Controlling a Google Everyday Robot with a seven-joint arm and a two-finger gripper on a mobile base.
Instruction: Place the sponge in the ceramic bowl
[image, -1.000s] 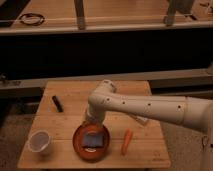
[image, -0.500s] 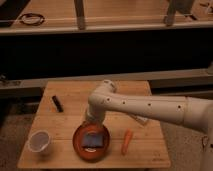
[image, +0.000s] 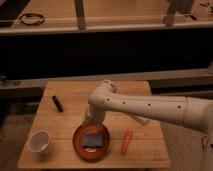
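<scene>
The orange-brown ceramic bowl (image: 80, 148) stands near the front edge of the wooden table (image: 70, 105). A dark blue-grey sponge (image: 93, 140) lies flat inside the bowl, near its centre. My white arm reaches in from the right and bends down over the bowl's back rim. The gripper (image: 92, 121) is just above and behind the sponge, mostly hidden by the arm's wrist.
A small white cup (image: 39, 141) stands at the table's front left. A slim black stick (image: 57, 103) lies at the back left. An orange carrot-like piece (image: 127, 142) lies right of the bowl. Shelves and rails run behind the table.
</scene>
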